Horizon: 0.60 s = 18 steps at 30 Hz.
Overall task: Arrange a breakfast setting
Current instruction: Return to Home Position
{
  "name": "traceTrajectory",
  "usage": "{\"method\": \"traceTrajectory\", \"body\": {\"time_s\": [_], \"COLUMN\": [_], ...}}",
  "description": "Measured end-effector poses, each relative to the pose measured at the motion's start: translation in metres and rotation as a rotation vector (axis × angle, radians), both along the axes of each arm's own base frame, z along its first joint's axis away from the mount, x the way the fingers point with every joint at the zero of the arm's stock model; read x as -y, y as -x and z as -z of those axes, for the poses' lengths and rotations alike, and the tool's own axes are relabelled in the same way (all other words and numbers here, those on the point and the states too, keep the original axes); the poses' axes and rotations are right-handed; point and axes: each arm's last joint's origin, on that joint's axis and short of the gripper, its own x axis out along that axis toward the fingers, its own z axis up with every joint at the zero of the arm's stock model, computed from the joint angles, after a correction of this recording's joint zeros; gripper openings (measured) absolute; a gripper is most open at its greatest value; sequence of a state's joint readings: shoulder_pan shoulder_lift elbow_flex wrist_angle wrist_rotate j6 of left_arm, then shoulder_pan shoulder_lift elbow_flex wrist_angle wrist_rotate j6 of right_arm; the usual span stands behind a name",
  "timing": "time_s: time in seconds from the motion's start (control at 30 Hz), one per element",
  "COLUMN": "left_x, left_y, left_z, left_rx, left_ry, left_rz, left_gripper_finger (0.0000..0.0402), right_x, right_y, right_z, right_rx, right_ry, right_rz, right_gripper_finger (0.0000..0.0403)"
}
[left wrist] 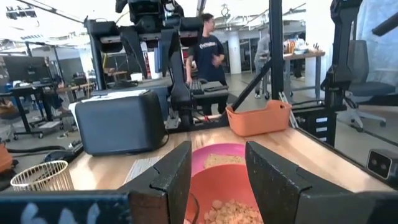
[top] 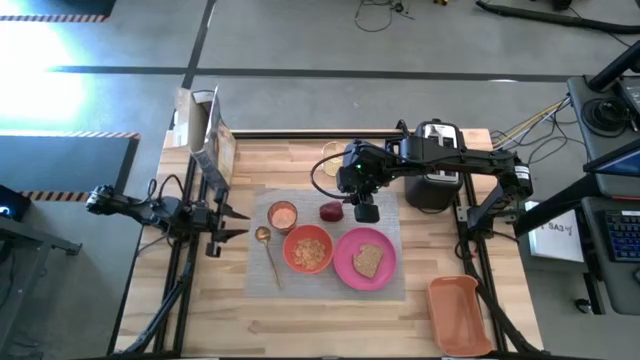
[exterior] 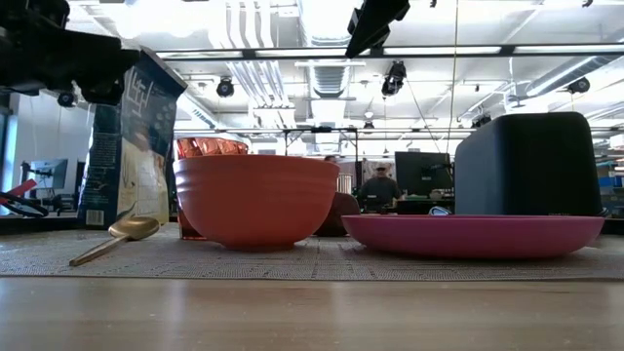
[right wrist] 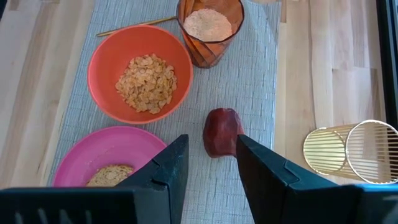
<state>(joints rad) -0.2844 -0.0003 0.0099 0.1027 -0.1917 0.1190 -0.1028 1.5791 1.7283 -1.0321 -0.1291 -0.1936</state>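
The grey placemat (top: 385, 222) lies at the table's middle. On it stand the orange cup (top: 283, 215), the red apple (top: 331, 211), the orange bowl (top: 308, 250) with cereal, and the pink plate (top: 364, 260) with the toast slice (top: 367, 261). The gold spoon (top: 268, 250) lies at the mat's left edge. My right gripper (top: 367, 212) hangs open above the mat, just right of the apple (right wrist: 221, 132) and touching nothing. My left gripper (top: 238, 222) is open and empty by the mat's left edge, pointing toward the bowl (left wrist: 227, 202).
A black-and-silver toaster (top: 436, 165) stands at the back right under the right arm. An orange tray (top: 458, 312) lies at the front right. A cereal box (top: 205, 135) stands at the back left, and a gold wire rack (right wrist: 348, 149) lies behind the mat.
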Motion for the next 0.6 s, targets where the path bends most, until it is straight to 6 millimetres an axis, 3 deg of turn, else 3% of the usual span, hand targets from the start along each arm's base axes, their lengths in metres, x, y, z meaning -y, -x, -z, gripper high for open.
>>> {"method": "traceTrajectory", "body": {"time_s": [0.6], "left_x": [0.0000], "left_y": [0.0001], "left_z": [-0.0008], "left_rx": [0.008], "left_ry": [0.000], "left_rz": [0.000], "left_gripper_finger": [0.0135], "right_x": [0.0001], "right_y": [0.0000], "right_z": [0.0000], "right_rx": [0.001], "right_ry": [0.000], "right_rz": [0.000], "right_gripper_finger": [0.0123]}}
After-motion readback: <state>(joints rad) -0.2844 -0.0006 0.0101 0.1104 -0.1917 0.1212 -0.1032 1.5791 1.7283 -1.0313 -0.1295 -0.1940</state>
